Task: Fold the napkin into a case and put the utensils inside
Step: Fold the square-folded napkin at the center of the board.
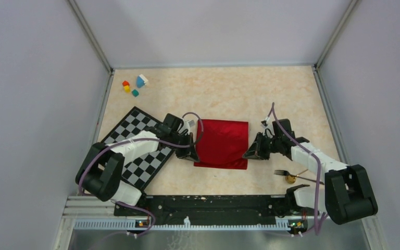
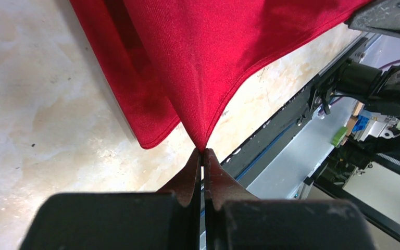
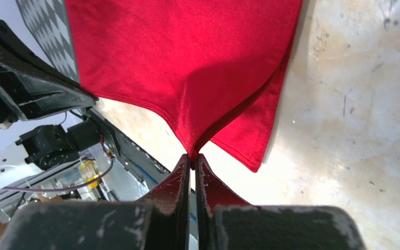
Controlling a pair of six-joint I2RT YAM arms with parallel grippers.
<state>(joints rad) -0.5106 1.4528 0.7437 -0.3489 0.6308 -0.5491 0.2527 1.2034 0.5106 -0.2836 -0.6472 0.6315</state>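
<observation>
The red napkin [image 1: 222, 143] lies mid-table, doubled over, with its near layer lifted off the tabletop. My left gripper [image 1: 193, 156] is shut on the napkin's near-left corner [image 2: 202, 140], the cloth drawn to a point between the tips. My right gripper [image 1: 248, 154] is shut on the near-right corner [image 3: 191, 148] in the same way. A lower layer of the napkin [image 3: 250, 140] rests flat beneath. The dark fork [image 1: 287, 173] and the gold-bowled spoon [image 1: 291, 178] lie on the table by the right arm's base. No case shape shows.
A black-and-white checkered mat [image 1: 140, 148] lies under the left arm. Small coloured blocks [image 1: 134, 86] sit at the far left corner. Grey walls close in both sides, and a black rail [image 1: 208, 205] runs along the near edge.
</observation>
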